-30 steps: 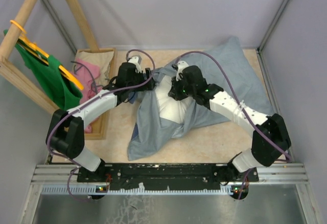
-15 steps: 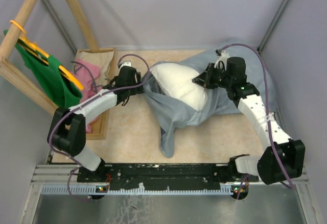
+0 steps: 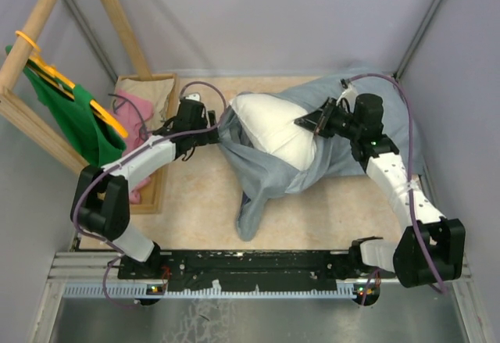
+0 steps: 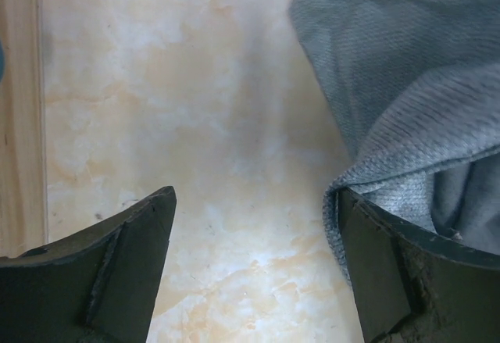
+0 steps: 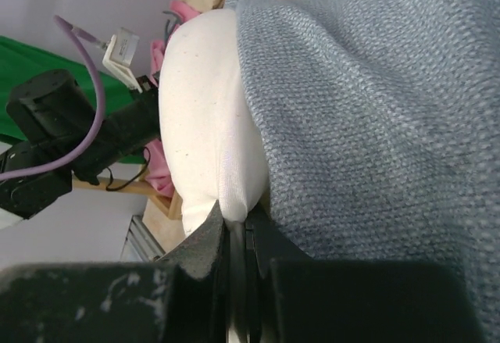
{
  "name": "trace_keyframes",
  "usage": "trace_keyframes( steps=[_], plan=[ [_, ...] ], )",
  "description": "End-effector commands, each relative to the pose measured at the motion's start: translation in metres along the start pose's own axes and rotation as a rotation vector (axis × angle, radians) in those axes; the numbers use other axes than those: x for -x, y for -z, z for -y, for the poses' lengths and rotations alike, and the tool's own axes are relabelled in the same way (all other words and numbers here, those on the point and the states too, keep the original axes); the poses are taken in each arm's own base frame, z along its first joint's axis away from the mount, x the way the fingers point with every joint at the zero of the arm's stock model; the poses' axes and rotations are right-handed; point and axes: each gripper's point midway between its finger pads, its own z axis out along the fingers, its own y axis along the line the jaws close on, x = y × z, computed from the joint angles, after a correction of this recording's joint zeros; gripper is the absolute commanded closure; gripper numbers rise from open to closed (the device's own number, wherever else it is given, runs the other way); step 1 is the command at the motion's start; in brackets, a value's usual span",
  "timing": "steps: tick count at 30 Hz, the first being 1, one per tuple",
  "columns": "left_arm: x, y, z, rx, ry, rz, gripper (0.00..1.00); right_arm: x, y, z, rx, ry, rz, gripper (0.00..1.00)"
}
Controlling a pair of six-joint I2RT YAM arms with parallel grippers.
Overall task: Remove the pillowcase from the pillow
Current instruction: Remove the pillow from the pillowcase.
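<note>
The white pillow (image 3: 273,128) lies mid-table, its left half bare and bulging out of the blue-grey pillowcase (image 3: 269,179). The case still wraps the pillow's right end and trails a loose tail toward the near edge. My right gripper (image 3: 303,124) is shut on a pinch of the pillow's white cloth; in the right wrist view the gripper (image 5: 238,230) bites the pillow (image 5: 199,108) beside the pillowcase (image 5: 375,124). My left gripper (image 3: 212,128) stands open at the case's left edge. In the left wrist view the gripper (image 4: 254,269) has only bare table between its fingers, and the pillowcase (image 4: 414,85) rests against the right finger.
A shallow wooden tray (image 3: 168,85) with a pink cloth (image 3: 129,112) sits at the left of the table. Behind it a wooden frame (image 3: 31,30) carries a green cloth (image 3: 70,120) on a yellow hanger. Grey walls close in on three sides.
My right gripper has pulled the pillow to the right and back, baring more white cushion. The case's loose tail swung in toward the middle. My left gripper stayed at the case's left edge.
</note>
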Motion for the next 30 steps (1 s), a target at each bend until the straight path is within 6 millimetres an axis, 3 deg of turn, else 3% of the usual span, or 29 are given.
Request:
trace_keyframes(
  steps=[1,3,5,10,14,16,21,27,30],
  plan=[
    [0.020,0.038,0.048,-0.137,-0.144,0.102,0.09,0.042,0.012,-0.081,0.186,0.163,0.160,1.00],
    [0.029,0.063,0.080,-0.214,-0.196,0.171,0.01,0.038,0.003,-0.088,0.166,0.195,0.152,1.00],
    [0.041,0.088,0.098,-0.301,-0.199,0.217,0.00,0.040,-0.001,-0.092,0.162,0.195,0.163,1.00],
    [0.083,0.162,0.104,-0.453,-0.213,0.410,0.00,0.053,-0.009,-0.077,0.071,0.184,0.217,1.00],
    [0.083,0.213,0.130,-0.689,-0.270,0.493,0.00,0.055,-0.020,-0.080,0.073,0.176,0.213,1.00],
    [0.069,0.214,0.145,-0.749,-0.292,0.476,0.00,0.054,-0.027,-0.085,0.082,0.180,0.211,1.00],
    [0.020,0.195,0.188,-0.807,-0.345,0.394,0.00,0.052,-0.037,-0.106,0.126,0.172,0.207,1.00],
    [-0.042,0.177,0.212,-0.887,-0.361,0.277,0.00,0.078,-0.040,-0.123,0.146,0.166,0.269,1.00],
    [-0.080,0.181,0.219,-0.932,-0.403,0.211,0.00,0.095,-0.046,-0.126,0.134,0.152,0.314,1.00]
  ],
)
